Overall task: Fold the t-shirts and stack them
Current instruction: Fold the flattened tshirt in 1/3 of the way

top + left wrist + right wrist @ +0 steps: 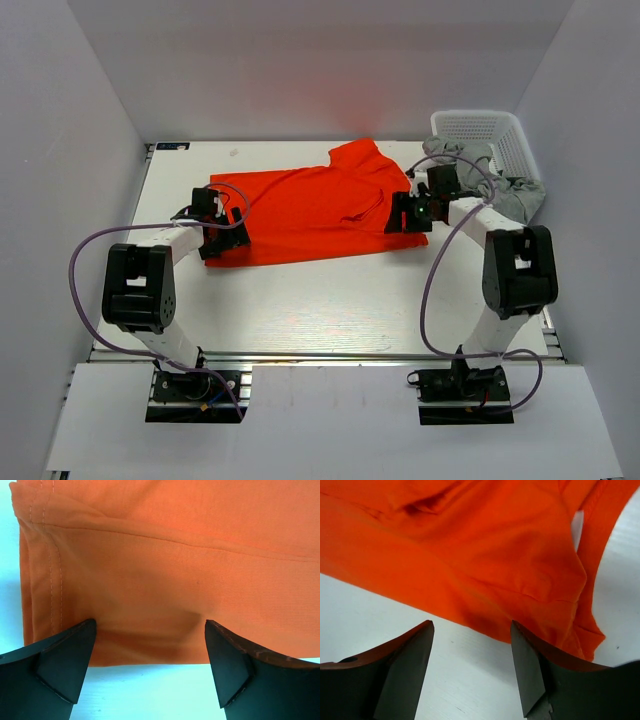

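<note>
An orange-red t-shirt (315, 205) lies spread flat across the table's middle, hem to the left and collar end to the right. My left gripper (217, 240) sits at its lower left corner. In the left wrist view that gripper (150, 626) is open, and the orange-red t-shirt (170, 570) has its edge lying between the fingers (65, 665), ungripped. My right gripper (400, 217) is at the shirt's right end. In the right wrist view it (471, 625) stands part open over the orange-red t-shirt's edge. Pale grey t-shirts (515, 195) spill from the basket.
A white lattice basket (480, 128) stands at the back right corner, grey cloth hanging over its near side. The white table (320, 305) shows bare in front of the orange shirt. White walls close in the left, back and right sides.
</note>
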Tool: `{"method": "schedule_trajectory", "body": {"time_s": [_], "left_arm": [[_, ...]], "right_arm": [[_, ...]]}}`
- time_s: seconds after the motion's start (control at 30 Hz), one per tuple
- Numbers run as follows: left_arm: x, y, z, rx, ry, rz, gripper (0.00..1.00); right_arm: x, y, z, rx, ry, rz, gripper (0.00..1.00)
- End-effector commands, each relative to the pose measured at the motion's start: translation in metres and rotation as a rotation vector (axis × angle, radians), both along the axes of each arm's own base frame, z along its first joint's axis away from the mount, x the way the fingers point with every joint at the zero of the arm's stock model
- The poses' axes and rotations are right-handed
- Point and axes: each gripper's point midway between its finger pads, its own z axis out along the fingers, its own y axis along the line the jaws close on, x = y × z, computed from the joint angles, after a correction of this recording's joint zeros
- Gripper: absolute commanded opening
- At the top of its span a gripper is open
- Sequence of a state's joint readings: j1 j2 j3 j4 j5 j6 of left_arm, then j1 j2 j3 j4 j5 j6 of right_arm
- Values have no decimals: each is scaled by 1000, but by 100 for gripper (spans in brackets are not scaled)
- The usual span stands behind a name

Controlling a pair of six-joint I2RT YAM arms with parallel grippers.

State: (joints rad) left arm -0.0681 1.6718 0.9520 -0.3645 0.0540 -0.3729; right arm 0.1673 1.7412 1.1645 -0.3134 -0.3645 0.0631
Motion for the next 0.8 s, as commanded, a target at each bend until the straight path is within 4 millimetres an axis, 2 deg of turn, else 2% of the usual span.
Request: {"method": "schedule_trajectory", "body": {"time_s": [0.0,0.17,0.27,0.33,0.4,0.43,0.47,0.5,0.57,0.6,0.63,0.67,0.77], "left_arm": [[-18,1,-7,-9,57,-11,100],[-27,1,-15,-11,98,-3,100],[-35,-1,-22,-22,115,-9,100],[-34,-8,-15,-27,95,-19,100],[-43,-11,-16,-46,120,-19,100],[-48,-15,-14,-72,124,-14,100],[-53,-15,-14,-83,138,9,100],[-64,-18,-17,-105,164,12,100],[-78,-20,-12,-126,174,34,100],[-99,-22,-20,-146,230,61,100],[-109,-22,-20,-152,246,78,100],[-129,-21,-21,-156,276,98,100],[-151,-17,-20,-149,287,114,100]], "right_arm": [[9,-9,-13,-6,62,-83,70],[11,-30,-55,-28,183,-219,74],[-4,-40,-79,-6,295,-296,74],[-24,-48,-91,1,364,-345,74],[-35,-51,-88,4,380,-377,74],[-58,-51,-92,5,416,-377,76],[-61,-49,-84,20,396,-390,76],[-92,-51,-97,5,464,-398,76],[-103,-52,-79,14,429,-421,79],[-123,-61,-88,-31,462,-450,79],[-136,-62,-87,-39,460,-452,79],[-150,-63,-86,-37,470,-455,80],[-174,-60,-82,-20,487,-440,80]]}}
